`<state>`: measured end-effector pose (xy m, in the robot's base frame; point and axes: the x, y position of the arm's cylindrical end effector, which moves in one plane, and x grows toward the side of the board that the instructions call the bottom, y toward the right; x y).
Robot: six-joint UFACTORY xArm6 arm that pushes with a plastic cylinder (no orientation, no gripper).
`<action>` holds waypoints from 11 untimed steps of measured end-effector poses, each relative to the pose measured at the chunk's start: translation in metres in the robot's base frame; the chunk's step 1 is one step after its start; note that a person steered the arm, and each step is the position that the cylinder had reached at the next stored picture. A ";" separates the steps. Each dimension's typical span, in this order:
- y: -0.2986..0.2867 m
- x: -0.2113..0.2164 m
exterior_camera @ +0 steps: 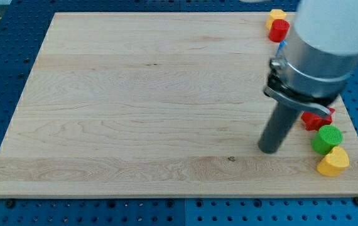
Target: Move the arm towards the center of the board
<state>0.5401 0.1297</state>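
Yellow catches the eye first, nearest the view's bottom: a yellow heart-shaped block (333, 162) sits close to the board's lower right corner, touching a green round block (326, 139) just above it. At about twelve o'clock from the green one a red block (316, 119) shows only in part, its shape hidden behind the arm's housing. My tip (268, 149) rests on the wooden board (135, 100) at roughly nine o'clock from the green block, near it but apart, with bare wood between. It is a plain rod with nothing to open or close, and it holds and pushes nothing at this moment.

The centre of the board, the goal, lies at about ten o'clock from my tip, well apart, across open wood. Judging from this layout, the step is an easy one: slide up and to the view's left in a straight line, away from the cluster at the right edge, so that no block is dragged along. I judge the only risk to be a swing back to the right, which could clip the green or red block.

Farthest away, near the board's top right corner, a red round block (279, 29) touches a yellow block (277, 14) behind it; both lie at about twelve o'clock from my tip and off the intended path.
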 end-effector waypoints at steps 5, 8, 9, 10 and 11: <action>-0.022 0.075; -0.112 0.000; -0.170 -0.034; -0.170 -0.034; -0.170 -0.034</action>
